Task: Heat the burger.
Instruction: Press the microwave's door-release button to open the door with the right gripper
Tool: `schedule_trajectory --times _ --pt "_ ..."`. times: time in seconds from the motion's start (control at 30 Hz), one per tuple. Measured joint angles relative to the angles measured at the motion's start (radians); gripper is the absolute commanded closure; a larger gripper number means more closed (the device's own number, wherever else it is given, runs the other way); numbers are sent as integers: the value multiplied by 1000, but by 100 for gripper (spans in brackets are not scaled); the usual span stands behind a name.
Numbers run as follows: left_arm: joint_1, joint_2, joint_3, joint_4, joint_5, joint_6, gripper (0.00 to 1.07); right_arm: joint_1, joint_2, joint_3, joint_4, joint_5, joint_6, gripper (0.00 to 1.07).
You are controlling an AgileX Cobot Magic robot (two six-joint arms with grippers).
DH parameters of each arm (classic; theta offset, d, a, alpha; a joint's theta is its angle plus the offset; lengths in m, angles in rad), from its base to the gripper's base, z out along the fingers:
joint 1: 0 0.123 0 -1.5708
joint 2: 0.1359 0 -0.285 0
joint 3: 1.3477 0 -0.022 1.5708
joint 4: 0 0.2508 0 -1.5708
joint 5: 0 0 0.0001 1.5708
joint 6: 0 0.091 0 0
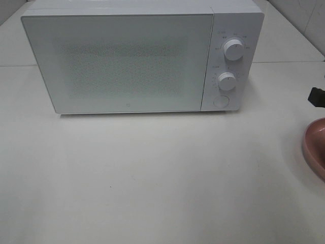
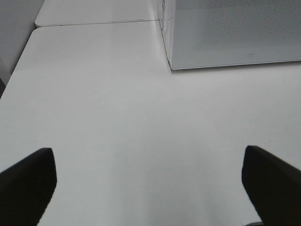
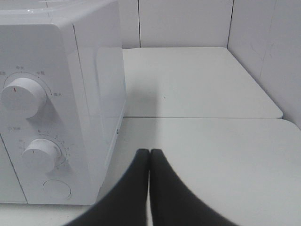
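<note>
From my station I could not find the burger in any of the three views, so I could not tell where it was or how it looked. The only thing near that description was the edge of a pink plate (image 1: 315,147) cut off at the right border of the high view, and the part I could see was bare. The left claw (image 2: 148,153) had its fingers (image 2: 28,181) spread wide with nothing between them, hanging over the white surface (image 2: 117,103). The microwave (image 2: 235,33) stood ahead of it and off to its right, with the door shut. The right claw (image 3: 149,153) had its two dark fingers (image 3: 134,188) pressed together and gripped nothing. It sat just beside the microwave's control panel, which lay ahead and to its left. On that panel I saw an upper knob (image 3: 22,96), a lower knob (image 3: 41,154) and a round button (image 3: 56,188) below them. Small grey characters ringed both knobs, but they were too fine to read. A tiny mark (image 1: 127,107) sat low on the speckled door, and I could not read that either.
</note>
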Motion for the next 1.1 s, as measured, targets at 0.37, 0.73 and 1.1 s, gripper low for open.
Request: schedule_trajectory --times 0.37,0.73,1.1 --pt "0 0 0 0 0 0 2 71 254 -1 -61 -179 195 107" --pt "0 0 0 0 0 0 2 232 360 1 37 -190 263 107" --pt "0 0 0 0 0 0 2 361 447 -58 165 -204 584 107"
